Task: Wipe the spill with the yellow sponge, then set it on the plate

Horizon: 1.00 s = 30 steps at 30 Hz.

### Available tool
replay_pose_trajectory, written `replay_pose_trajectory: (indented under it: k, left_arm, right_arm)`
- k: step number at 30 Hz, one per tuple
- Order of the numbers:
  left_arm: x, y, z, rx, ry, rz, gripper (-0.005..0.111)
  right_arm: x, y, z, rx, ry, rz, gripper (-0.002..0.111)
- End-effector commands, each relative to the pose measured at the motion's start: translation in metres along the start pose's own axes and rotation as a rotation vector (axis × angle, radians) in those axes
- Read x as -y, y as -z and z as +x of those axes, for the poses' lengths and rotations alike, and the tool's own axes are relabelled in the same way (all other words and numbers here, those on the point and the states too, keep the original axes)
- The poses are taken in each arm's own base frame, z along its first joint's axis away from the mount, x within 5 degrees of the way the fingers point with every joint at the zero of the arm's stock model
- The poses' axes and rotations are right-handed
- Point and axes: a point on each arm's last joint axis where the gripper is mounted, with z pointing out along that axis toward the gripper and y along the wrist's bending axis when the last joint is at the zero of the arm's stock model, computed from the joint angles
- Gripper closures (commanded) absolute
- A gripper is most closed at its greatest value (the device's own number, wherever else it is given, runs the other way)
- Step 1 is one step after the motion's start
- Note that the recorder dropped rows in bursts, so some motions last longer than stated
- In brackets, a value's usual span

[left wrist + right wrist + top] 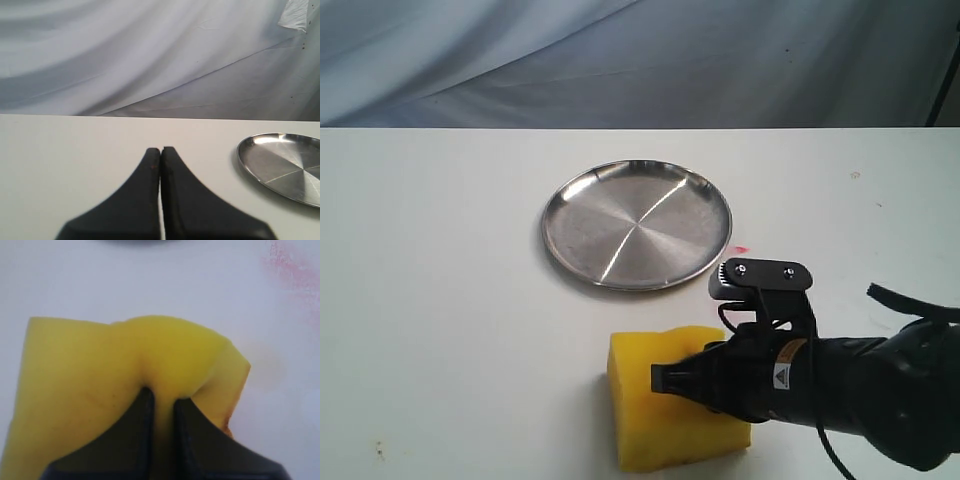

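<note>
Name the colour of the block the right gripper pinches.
The sponge in the right gripper is bright yellow, clearest in the right wrist view.

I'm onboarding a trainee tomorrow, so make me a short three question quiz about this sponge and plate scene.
1. True or false: the yellow sponge lies on the plate.
2. What does the right pincer grip? A) the plate's rim B) the yellow sponge C) nothing
3. Fill in: the left pincer is ___ and empty.
Key: 1 false, it sits on the table, apart from the plate. 2 B. 3 shut.
</note>
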Motion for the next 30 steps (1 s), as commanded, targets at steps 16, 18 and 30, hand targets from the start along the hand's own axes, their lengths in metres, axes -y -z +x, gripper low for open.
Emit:
replay_pose_trajectory:
  k: [16,18,30]
  left_arm:
    - [0.0,0.0,0.001,0.001,0.0,0.001,0.105]
    - [0.0,0.0,0.001,0.001,0.002,0.001,0.105]
    - [0.0,0.0,0.001,0.001,0.0,0.001,0.105]
  right_arm:
    - [-0.017,-0.003,-0.001,0.086,-0.055,-0.073,0.108]
    - [-0.017,-0.003,0.0,0.085,-0.053,-0.074,0.108]
    - [-0.017,-0.003,0.003,0.059,0.041,-0.067,0.108]
